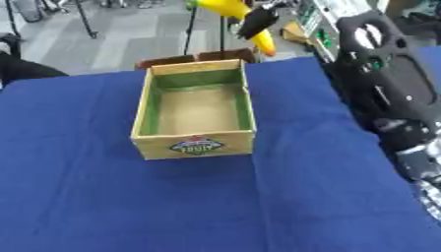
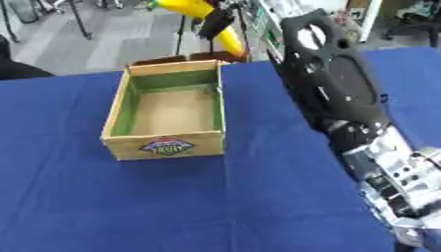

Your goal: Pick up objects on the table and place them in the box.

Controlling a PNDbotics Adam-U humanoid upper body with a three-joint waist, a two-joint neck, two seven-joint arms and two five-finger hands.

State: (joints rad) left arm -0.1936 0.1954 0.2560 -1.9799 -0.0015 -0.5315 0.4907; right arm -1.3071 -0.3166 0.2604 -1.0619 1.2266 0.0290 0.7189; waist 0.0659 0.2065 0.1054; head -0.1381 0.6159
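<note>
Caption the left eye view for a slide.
Right hand holds a banana high above the far end of the empty open box on the blue table.

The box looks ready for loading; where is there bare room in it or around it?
The box floor is bare. Blue table lies free left of it and in front. The right edge is crowded by the right arm; right hand with banana hangs over the far rim.
</note>
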